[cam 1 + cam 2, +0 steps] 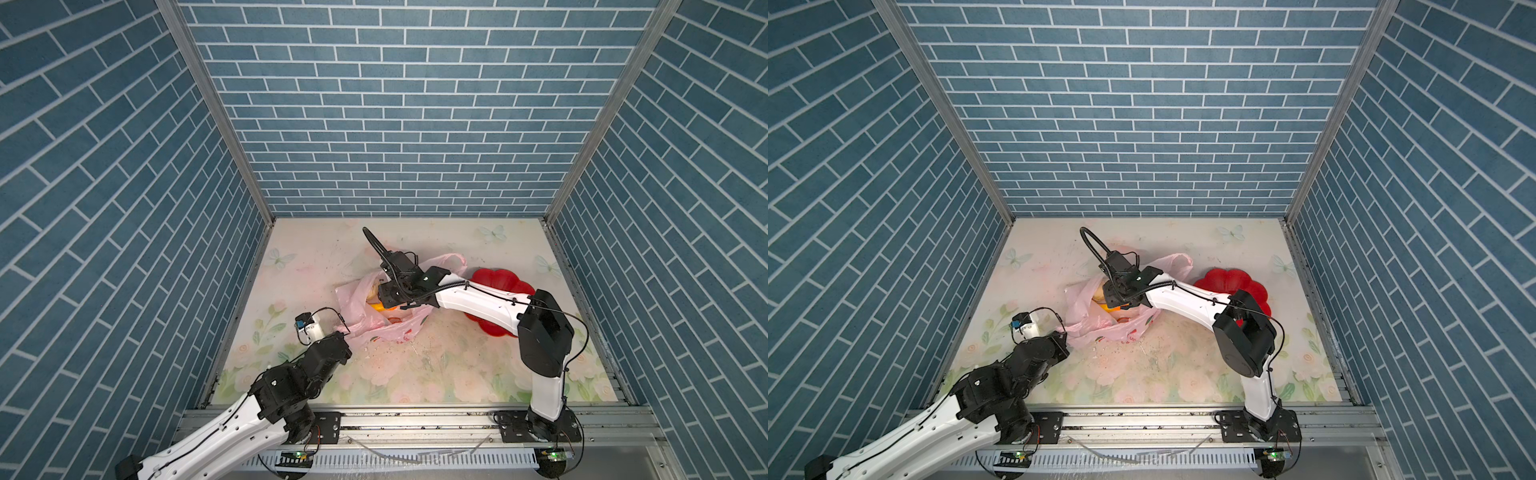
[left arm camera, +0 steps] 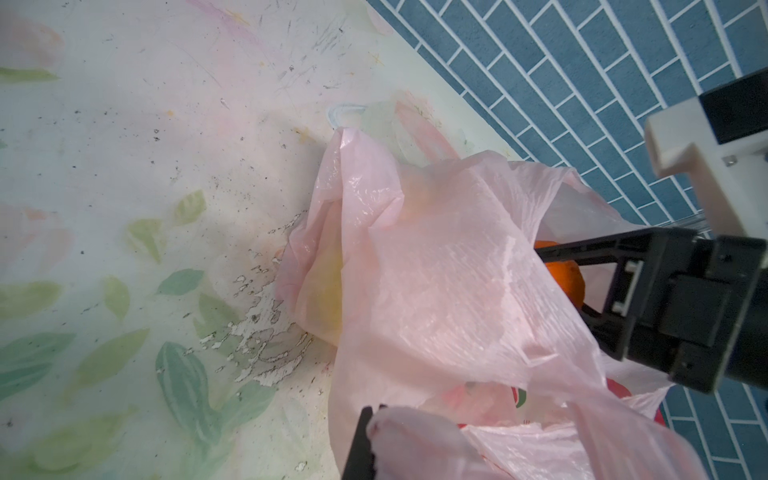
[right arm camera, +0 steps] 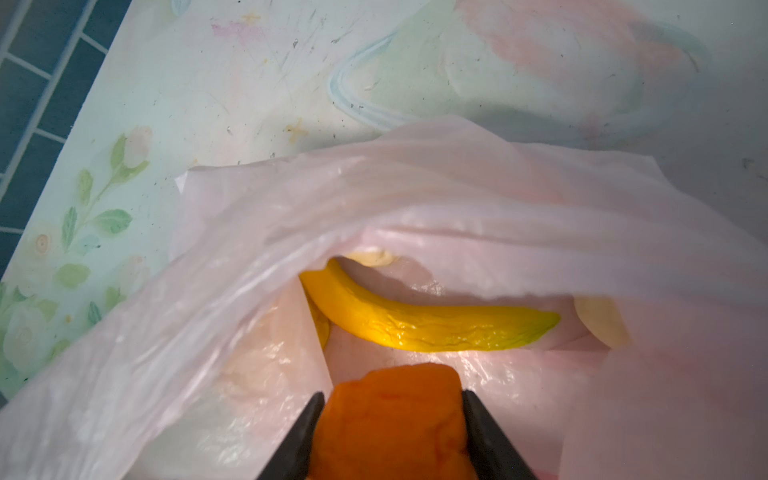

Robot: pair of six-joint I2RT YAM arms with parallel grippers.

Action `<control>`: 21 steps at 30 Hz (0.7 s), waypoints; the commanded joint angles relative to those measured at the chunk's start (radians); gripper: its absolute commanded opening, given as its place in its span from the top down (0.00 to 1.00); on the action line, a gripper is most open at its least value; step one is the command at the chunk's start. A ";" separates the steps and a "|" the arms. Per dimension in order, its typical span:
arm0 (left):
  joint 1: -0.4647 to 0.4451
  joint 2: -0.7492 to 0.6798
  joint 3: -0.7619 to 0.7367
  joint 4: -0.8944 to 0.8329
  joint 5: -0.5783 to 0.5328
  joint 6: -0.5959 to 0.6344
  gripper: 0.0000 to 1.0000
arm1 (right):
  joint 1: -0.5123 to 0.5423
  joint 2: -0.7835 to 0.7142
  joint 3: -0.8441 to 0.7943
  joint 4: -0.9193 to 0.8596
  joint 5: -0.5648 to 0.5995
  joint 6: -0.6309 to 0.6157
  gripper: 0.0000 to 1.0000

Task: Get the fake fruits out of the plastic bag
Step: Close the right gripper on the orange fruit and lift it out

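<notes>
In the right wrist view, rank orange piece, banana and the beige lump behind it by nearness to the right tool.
1. orange piece, gripped in the right tool.
2. banana, just beyond, inside the plastic bag.
3. beige lump, behind the banana, deepest.

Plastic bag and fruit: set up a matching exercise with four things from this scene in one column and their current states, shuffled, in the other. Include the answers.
Things
1. banana
2. orange piece
3. plastic bag
4. red plate

States
A. pinched at its edge by the shut left end effector
B. on the table, partly hidden behind the right arm
C. lying loose inside the plastic bag
D. clamped in the right end effector

Pairs: 1-C, 2-D, 3-A, 4-B
</notes>
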 commanded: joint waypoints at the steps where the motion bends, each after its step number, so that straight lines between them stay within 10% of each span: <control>1: -0.004 0.001 0.016 0.004 -0.020 0.015 1.00 | 0.005 -0.083 -0.020 -0.060 -0.014 0.024 0.66; 21: -0.003 0.066 0.034 0.056 0.008 0.045 1.00 | -0.057 -0.376 -0.077 -0.232 0.145 0.007 0.67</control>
